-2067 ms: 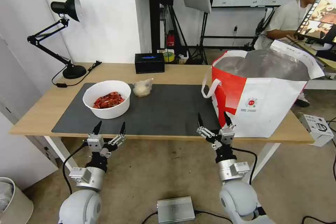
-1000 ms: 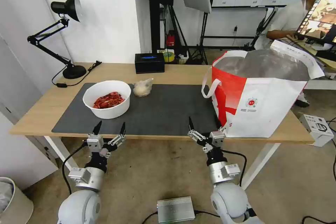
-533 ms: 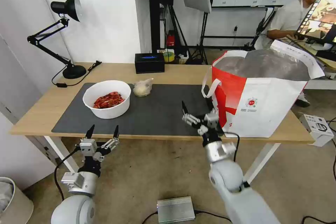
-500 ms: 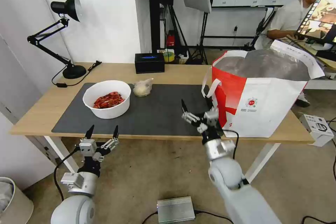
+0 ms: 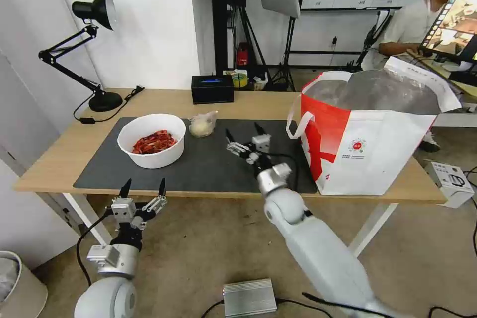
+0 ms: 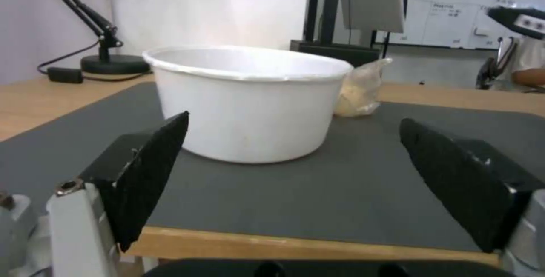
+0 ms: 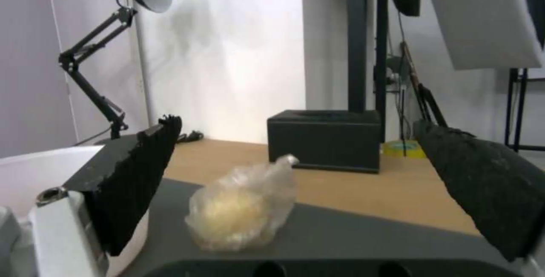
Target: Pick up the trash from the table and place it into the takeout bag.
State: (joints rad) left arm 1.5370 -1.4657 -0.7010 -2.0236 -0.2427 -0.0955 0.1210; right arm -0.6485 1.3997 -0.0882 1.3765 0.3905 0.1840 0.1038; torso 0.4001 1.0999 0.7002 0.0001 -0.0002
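Two pieces of trash lie on the dark mat of the table (image 5: 59, 159): a white bowl (image 5: 151, 139) (image 6: 250, 100) of red shells and, to its right, a small clear bag (image 5: 202, 124) (image 6: 361, 89) (image 7: 244, 209) of whitish stuff. My right gripper (image 5: 244, 135) (image 7: 295, 196) hovers open over the mat, a short way to the right of the small bag and pointing at it. My left gripper (image 5: 141, 188) (image 6: 295, 183) stands open in front of the table's front edge, facing the bowl. The takeout bag (image 5: 370, 136) stands open at the right end.
A black desk lamp (image 5: 82, 49) (image 7: 108, 47) stands at the far left corner and a black rectangular box (image 5: 212, 89) (image 7: 325, 140) at the back edge. A person sits behind the bag. A metal unit (image 5: 248, 297) lies on the floor.
My right gripper moved left and forward over the mat, toward the small bag. The left gripper sank a little. Bowl, small bag and takeout bag stayed put.
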